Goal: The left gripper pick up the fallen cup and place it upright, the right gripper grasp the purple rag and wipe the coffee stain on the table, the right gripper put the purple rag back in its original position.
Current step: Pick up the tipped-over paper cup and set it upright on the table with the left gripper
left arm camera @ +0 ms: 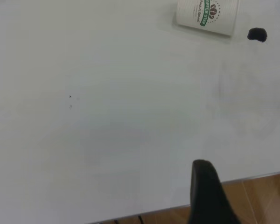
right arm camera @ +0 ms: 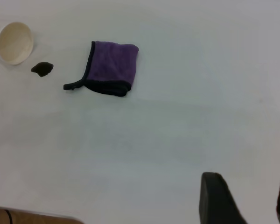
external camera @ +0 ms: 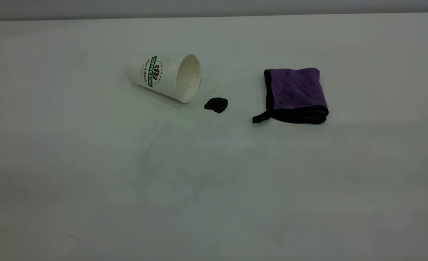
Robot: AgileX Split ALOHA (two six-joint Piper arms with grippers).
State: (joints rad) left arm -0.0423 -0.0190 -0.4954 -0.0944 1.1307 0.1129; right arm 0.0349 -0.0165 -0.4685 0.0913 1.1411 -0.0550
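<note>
The fallen cup (external camera: 165, 75) lies on its side on the white table (external camera: 90, 174), mouth toward the coffee stain (external camera: 216, 104) just beside it. The purple rag (external camera: 295, 95) lies folded to the right of the stain, loop toward it. Neither gripper shows in the exterior view. In the left wrist view my left gripper (left arm camera: 245, 196) is open and empty over the table's edge, far from the cup (left arm camera: 206, 16) and stain (left arm camera: 257, 34). In the right wrist view my right gripper (right arm camera: 247, 198) is open and empty, well away from the rag (right arm camera: 110, 68), stain (right arm camera: 42, 69) and cup (right arm camera: 15, 43).
The table's edge (left arm camera: 252, 177) with wooden floor (left arm camera: 256, 200) beyond it shows in the left wrist view. A tiny dark speck (left arm camera: 70, 96) lies on the table far from the cup. A wall runs along the table's back edge (external camera: 214, 16).
</note>
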